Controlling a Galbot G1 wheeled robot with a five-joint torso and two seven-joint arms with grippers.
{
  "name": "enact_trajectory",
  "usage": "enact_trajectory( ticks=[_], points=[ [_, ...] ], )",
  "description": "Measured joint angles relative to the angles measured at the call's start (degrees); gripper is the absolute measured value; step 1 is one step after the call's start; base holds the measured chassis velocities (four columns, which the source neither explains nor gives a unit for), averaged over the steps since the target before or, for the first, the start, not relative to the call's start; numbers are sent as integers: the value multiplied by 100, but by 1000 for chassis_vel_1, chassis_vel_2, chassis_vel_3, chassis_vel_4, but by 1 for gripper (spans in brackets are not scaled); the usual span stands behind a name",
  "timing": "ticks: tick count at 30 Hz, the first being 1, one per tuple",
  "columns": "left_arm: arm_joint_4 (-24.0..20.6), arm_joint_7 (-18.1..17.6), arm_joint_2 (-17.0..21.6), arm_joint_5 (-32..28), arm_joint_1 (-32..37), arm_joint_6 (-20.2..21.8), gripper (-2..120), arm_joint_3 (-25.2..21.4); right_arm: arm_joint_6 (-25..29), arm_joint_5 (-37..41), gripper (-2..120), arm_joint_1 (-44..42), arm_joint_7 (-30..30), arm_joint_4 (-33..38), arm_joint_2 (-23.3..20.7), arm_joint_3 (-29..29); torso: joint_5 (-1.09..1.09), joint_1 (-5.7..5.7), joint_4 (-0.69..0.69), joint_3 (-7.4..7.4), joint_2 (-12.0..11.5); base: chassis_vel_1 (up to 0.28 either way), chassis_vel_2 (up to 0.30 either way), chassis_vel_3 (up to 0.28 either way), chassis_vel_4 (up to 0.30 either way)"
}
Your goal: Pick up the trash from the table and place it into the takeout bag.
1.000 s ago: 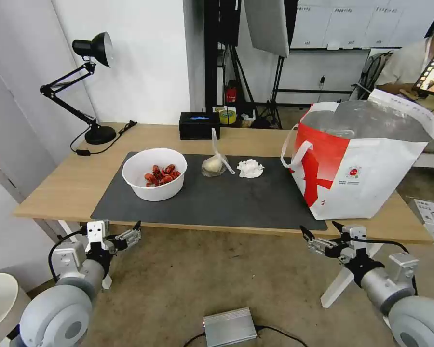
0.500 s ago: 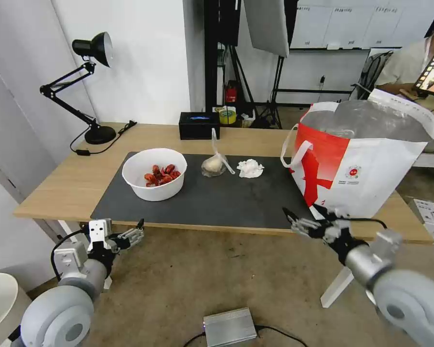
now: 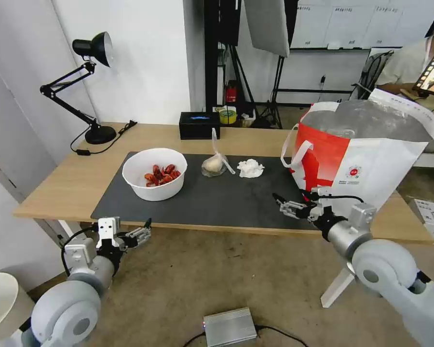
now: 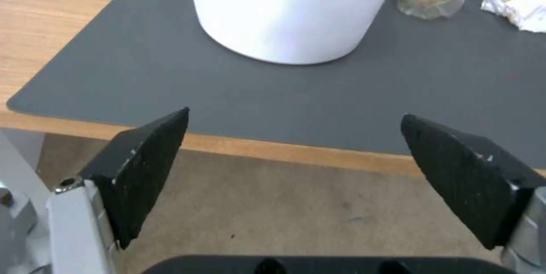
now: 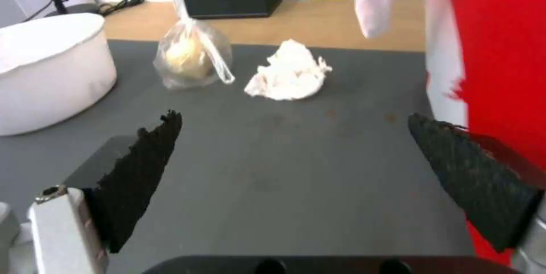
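Crumpled tissue [image 5: 289,71] untouched on mat [image 5: 284,171], right gripper [image 3: 291,202] fingers wide apart, empty, left gripper [image 3: 142,230] likewise.

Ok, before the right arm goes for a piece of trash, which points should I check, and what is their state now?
1. Right gripper open, nothing held: ok.
2. Right gripper above the mat, near the takeout bag: ok.
3. Crumpled tissue free, apart from the knotted bag: ok.
4. Takeout bag upright, mouth open: ok.
5. Left gripper open, below the table edge: ok.
6. Room left inside the bag: cannot tell.
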Motion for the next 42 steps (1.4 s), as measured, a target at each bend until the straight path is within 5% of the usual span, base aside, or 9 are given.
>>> enact_trajectory(
  ticks=[20, 42],
  points=[
    [29, 2, -9, -45, -20, -3, 100, -6, -237, 194, 100, 1828, 208, -1079, 358, -1353, -1, 0, 0, 0, 0, 0, 0, 0, 0],
    [108, 13, -62, 0, -49, -7, 100, 142, -1051, 542, 100, 3505, 1215, -2139, 1053, -2447, -1, -1, 0, 0, 0, 0, 0, 0, 0]
  ],
)
